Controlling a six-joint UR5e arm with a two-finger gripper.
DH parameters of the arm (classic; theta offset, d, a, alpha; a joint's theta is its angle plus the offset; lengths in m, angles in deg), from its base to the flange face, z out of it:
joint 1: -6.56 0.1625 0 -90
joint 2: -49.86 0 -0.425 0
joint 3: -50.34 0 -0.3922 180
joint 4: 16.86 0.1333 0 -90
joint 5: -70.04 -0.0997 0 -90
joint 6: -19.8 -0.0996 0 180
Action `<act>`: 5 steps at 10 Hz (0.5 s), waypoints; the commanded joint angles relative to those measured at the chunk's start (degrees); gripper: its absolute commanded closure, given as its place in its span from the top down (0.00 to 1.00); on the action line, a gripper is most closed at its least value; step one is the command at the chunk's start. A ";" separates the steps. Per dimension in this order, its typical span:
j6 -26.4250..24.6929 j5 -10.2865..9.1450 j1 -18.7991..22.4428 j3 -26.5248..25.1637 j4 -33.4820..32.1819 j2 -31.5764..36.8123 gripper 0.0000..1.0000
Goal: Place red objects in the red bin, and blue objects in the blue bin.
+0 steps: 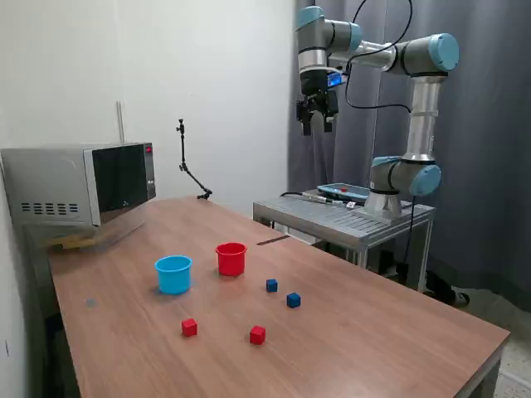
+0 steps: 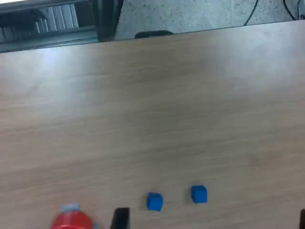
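No sorting done. Red cubes [image 1: 189, 327] [image 1: 257, 334] and blue cubes [image 1: 271, 285] [image 1: 293, 300] lie on the table [image 1: 373, 332], lower centre, outside both cups [image 1: 231, 259] [image 1: 173, 274]. Gripper [image 1: 317, 124], upper centre, holds nothing; it is wide open.

Red cup [image 1: 231, 258] upright; light blue cup [image 1: 173, 274] just beside it. Two blue cubes [image 1: 271, 285] [image 1: 293, 300] near the red cup, two red cubes [image 1: 189, 327] [image 1: 257, 334] farther off.

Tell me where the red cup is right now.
In the exterior view, the red cup stands upright mid-table, just right of the light blue cup.
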 commanded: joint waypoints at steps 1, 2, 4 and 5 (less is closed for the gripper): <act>-1.22 6.88 0.26 -0.96 0.52 0.61 1.00; -1.23 6.95 0.26 -0.79 0.53 0.62 1.00; -1.23 6.95 0.26 -1.14 0.53 0.62 1.00; -1.23 6.95 0.26 -1.32 0.53 0.62 1.00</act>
